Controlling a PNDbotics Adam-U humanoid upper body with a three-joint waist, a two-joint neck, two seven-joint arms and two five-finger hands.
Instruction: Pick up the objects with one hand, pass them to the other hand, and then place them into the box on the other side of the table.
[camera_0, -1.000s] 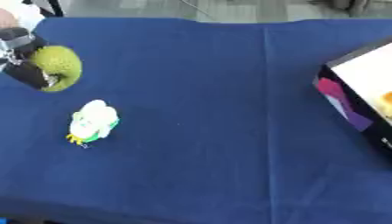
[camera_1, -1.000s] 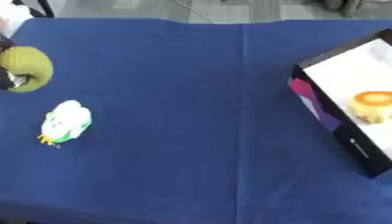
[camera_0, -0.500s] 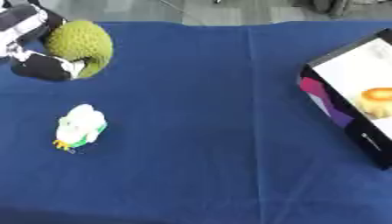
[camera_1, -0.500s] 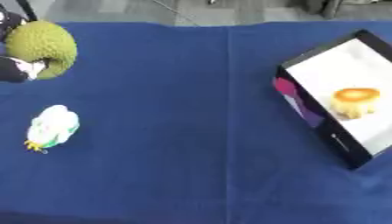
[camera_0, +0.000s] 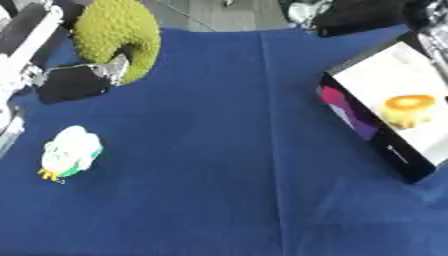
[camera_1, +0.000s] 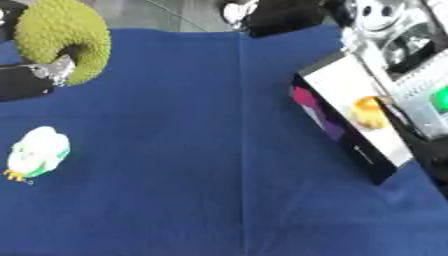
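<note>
A bumpy green fruit (camera_0: 118, 35) is gripped by the left hand (camera_0: 74, 82) at the far left corner of the table (camera_0: 227, 165), lifted clear of the blue cloth; a black thumb or finger is curled across the fruit's lower front, w/ silver joints showing beside it. The left arm is seen coming in from the upper left edge.

A small white toy (camera_0: 70, 152) w/ green and yellow bits is lying on the cloth near the left edge, approx. halfway down, well apart from the fruit and untouched.

A box (camera_0: 389, 120) is set at the right edge of the table, tilted, its black rim w/ a pink and purple patch turned toward the centre. A white inside is shown, and a yellow-orange thing (camera_0: 409, 109) is seen in it.

The right hand (camera_1: 398, 45) is seen at the far right corner above the box: silver and black parts, blurred, so whether its fingers are straight or curled can't be told. Nothing is seen held by it.

A crease in the cloth is seen running from the far edge to the near edge, approx. down the middle
</note>
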